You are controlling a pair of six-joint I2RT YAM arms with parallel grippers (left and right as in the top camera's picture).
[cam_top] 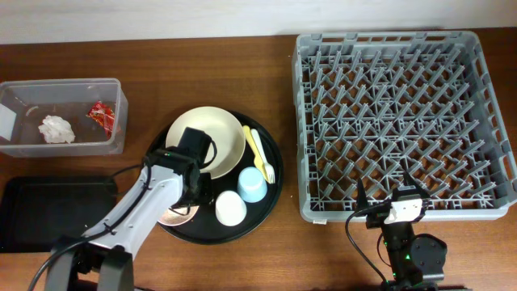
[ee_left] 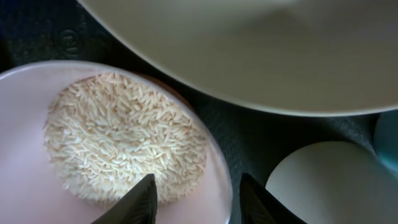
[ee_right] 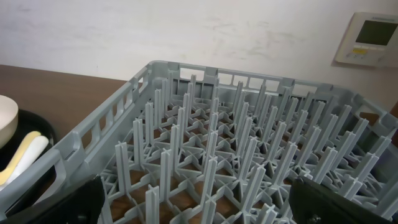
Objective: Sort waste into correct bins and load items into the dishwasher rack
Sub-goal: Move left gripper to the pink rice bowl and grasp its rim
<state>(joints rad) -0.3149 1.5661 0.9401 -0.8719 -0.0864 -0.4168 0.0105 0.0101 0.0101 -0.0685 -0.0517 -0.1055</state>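
Observation:
A small pink bowl (ee_left: 25, 155) holding a heap of rice (ee_left: 124, 137) sits on the round black tray, beside the cream bowl-plate (ee_left: 249, 50) and the white cup (ee_left: 329, 180). My left gripper (ee_left: 198, 199) is open and straddles the bowl's right rim, one finger over the rice and one outside. From overhead, the left gripper (cam_top: 190, 190) covers most of the pink bowl (cam_top: 172, 215). The napkin (cam_top: 56, 128) and red wrapper (cam_top: 102, 115) lie in the clear box (cam_top: 60, 97). My right gripper (ee_right: 199, 211) hangs open and empty at the grey rack's (ee_right: 249, 137) near edge.
The round black tray (cam_top: 271, 202) also carries a light blue cup (cam_top: 252, 184) and a white fork and yellow spoon (cam_top: 260, 153). A shallow black rectangular tray (cam_top: 56, 210) lies at the front left. The rack (cam_top: 404, 121) fills the right side, holding nothing.

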